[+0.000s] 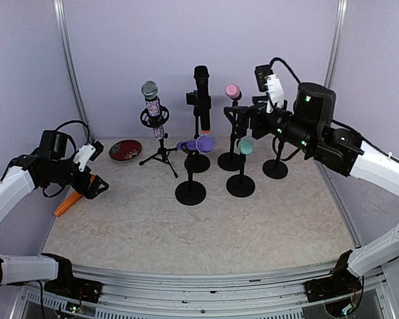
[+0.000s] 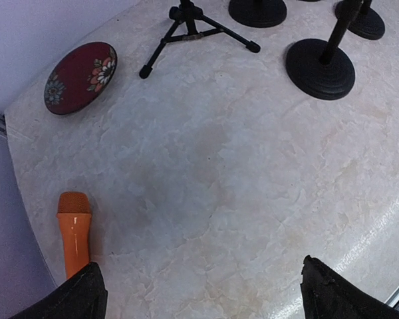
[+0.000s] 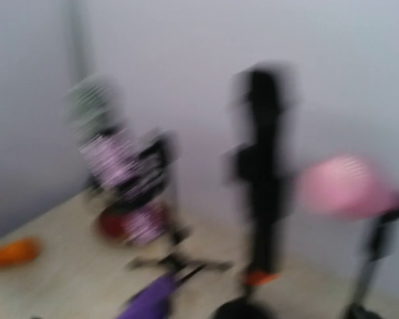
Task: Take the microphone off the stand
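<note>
Top view: five mics sit on stands at the back of the table, namely glitter mic on a tripod, black mic, pink mic, purple mic and teal mic; orange mic lies flat at the left edge, off any stand, just beside the left gripper; red dish sits near the tripod; right gripper is raised close to the pink mic's stand, its opening not discernible here. Left wrist view: left gripper has its fingers spread wide with nothing between them; orange mic rests on the table beside the left finger; dish shows a floral pattern. Right wrist view: heavily blurred; pink mic, black mic and glitter mic are recognisable, own fingers not seen, so grip state cannot be told. Progress, as judged: one mic is off and set down, and if another is wanted, none is grasped yet. Writing: no brand, label or lettering is legible in any view
</note>
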`<state>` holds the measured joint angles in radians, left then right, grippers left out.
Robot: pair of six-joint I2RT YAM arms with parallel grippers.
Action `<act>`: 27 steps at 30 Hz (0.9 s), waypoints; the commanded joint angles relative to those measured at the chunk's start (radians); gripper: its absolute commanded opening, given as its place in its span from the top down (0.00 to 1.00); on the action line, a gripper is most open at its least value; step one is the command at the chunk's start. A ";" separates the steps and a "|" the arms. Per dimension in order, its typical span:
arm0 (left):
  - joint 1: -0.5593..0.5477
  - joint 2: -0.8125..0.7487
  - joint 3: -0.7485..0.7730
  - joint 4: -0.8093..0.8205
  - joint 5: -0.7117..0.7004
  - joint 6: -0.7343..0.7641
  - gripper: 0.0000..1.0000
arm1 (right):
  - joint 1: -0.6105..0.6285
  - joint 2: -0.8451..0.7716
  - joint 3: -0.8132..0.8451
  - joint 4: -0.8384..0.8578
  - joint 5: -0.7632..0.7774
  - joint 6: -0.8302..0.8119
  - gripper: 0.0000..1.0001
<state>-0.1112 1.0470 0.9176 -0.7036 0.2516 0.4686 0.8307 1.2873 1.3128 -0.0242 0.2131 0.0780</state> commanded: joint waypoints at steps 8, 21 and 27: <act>0.041 -0.057 0.033 0.101 -0.029 -0.065 0.01 | 0.160 0.217 0.044 -0.030 0.025 0.052 0.00; 0.069 -0.067 0.029 0.137 0.062 -0.056 0.01 | 0.183 0.372 0.141 -0.029 0.071 0.076 0.35; 0.071 -0.084 0.013 0.158 0.066 -0.063 0.01 | 0.201 0.390 0.158 -0.053 0.083 0.098 0.64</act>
<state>-0.0460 0.9874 0.9253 -0.5823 0.2848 0.4076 1.0073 1.6646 1.4437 -0.0620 0.2810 0.1604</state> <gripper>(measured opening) 0.986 0.457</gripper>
